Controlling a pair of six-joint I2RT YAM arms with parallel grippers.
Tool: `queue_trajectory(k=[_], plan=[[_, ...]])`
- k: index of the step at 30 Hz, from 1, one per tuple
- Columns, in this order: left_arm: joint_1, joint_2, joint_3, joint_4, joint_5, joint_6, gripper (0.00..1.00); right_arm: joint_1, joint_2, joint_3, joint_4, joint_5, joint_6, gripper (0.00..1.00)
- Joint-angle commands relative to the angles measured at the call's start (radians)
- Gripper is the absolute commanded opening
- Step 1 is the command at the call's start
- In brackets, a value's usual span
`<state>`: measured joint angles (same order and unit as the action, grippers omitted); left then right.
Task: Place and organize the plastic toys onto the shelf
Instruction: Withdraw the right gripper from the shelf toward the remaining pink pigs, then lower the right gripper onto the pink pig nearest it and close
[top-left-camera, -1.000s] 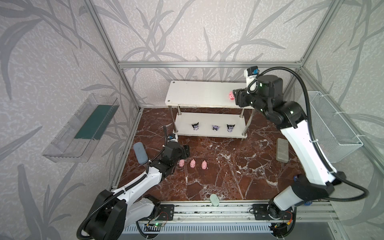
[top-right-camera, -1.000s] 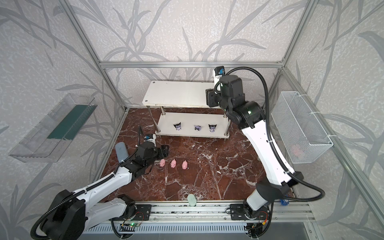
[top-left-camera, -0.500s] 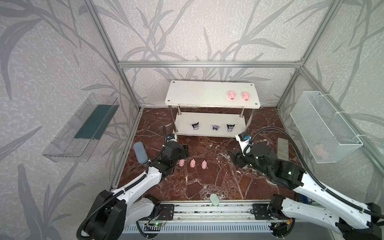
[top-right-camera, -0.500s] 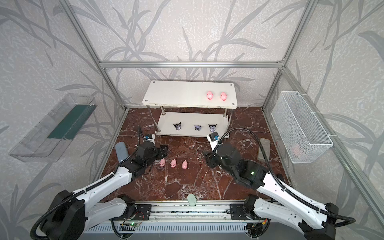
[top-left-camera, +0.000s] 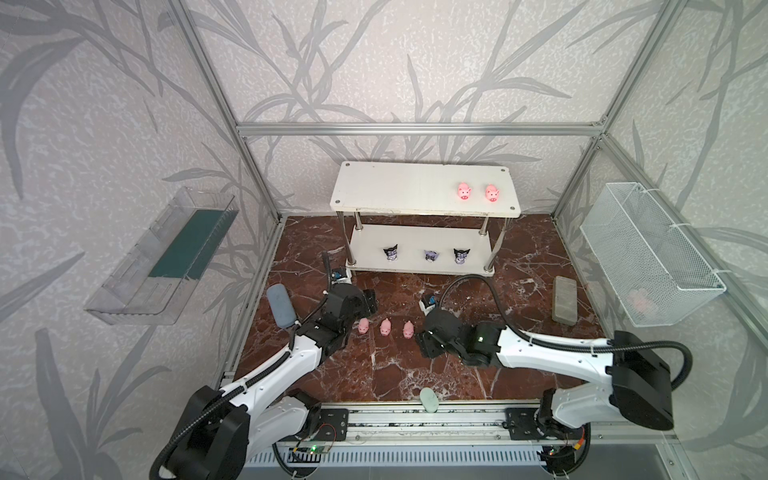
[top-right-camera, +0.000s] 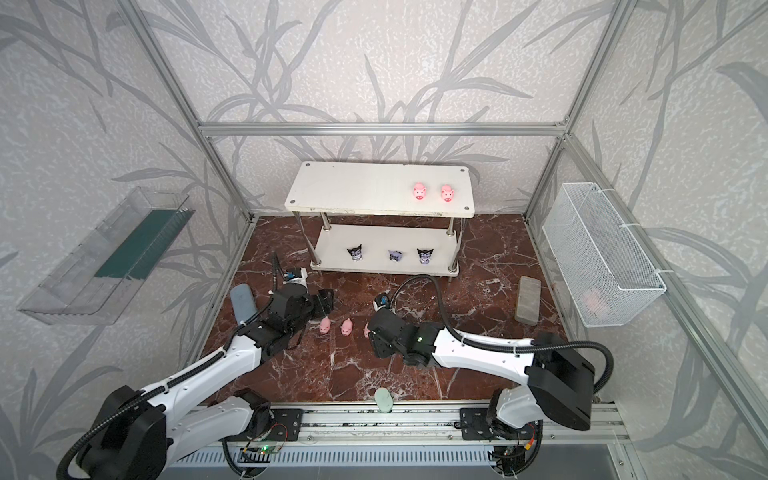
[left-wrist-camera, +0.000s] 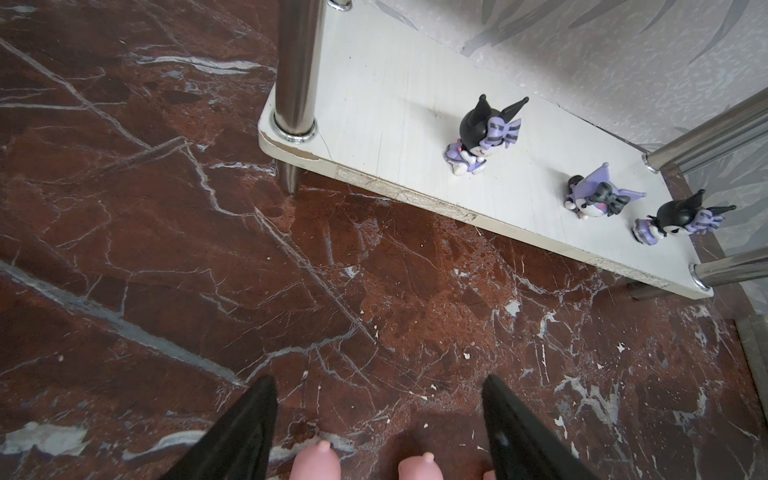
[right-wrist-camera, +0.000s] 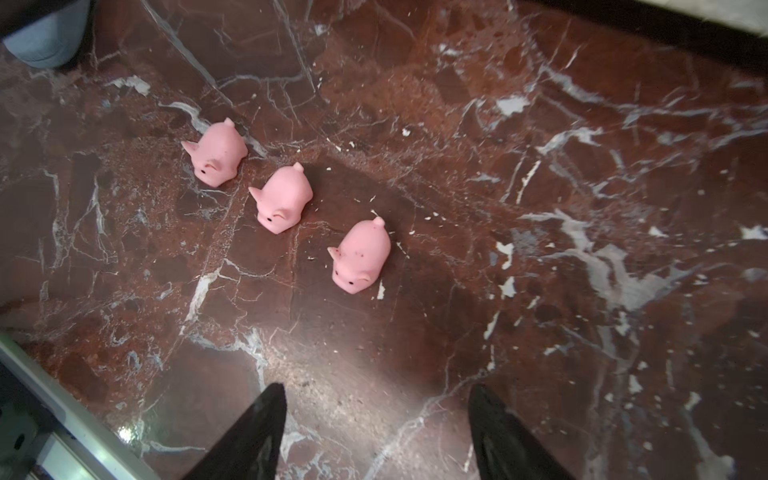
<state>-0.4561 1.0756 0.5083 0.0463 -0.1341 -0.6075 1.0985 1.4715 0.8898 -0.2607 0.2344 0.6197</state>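
Note:
The white two-tier shelf (top-left-camera: 399, 195) stands at the back centre. Two pink pigs (top-left-camera: 464, 192) (top-left-camera: 492, 193) sit on its top board, and three black-and-purple figurines (top-left-camera: 391, 252) (top-left-camera: 431, 255) (top-left-camera: 461, 255) on its lower board. Three more pigs (top-left-camera: 364, 326) (top-left-camera: 385, 327) (top-left-camera: 408, 329) lie in a row on the marble floor. My left gripper (top-left-camera: 370, 301) hangs open just behind that row; two pig backs (left-wrist-camera: 316, 461) show between its fingers. My right gripper (right-wrist-camera: 377, 392) is open and empty, low to the right of the row, nearest one pig (right-wrist-camera: 360, 257).
A grey-blue pad (top-left-camera: 279, 306) lies at the left wall and a grey block (top-left-camera: 564, 304) at the right. A pale green oval (top-left-camera: 429, 400) rests by the front rail. A wire basket (top-left-camera: 648, 257) hangs on the right wall, a clear tray (top-left-camera: 162, 257) on the left.
My right arm has come down from the shelf's top board, leaving a second pig there, to the floor beside the pig row, and its jaws have widened. The left arm has not moved.

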Motion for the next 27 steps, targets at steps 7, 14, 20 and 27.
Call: queue_trajectory(k=[7,14,20,27], plan=[[0.004,-0.013,-0.014,-0.011,-0.033,-0.018,0.76,0.013,0.19,0.156,0.015,-0.063,0.043,0.71],[0.004,0.003,-0.014,0.005,-0.027,-0.019,0.76,0.012,0.275,0.187,-0.011,-0.045,0.039,0.7],[0.004,0.01,-0.016,0.012,-0.017,-0.021,0.76,0.007,0.327,0.201,-0.016,-0.005,0.051,0.66],[0.005,0.009,-0.017,0.009,-0.018,-0.02,0.76,-0.014,0.376,0.222,-0.013,-0.012,0.057,0.64]])
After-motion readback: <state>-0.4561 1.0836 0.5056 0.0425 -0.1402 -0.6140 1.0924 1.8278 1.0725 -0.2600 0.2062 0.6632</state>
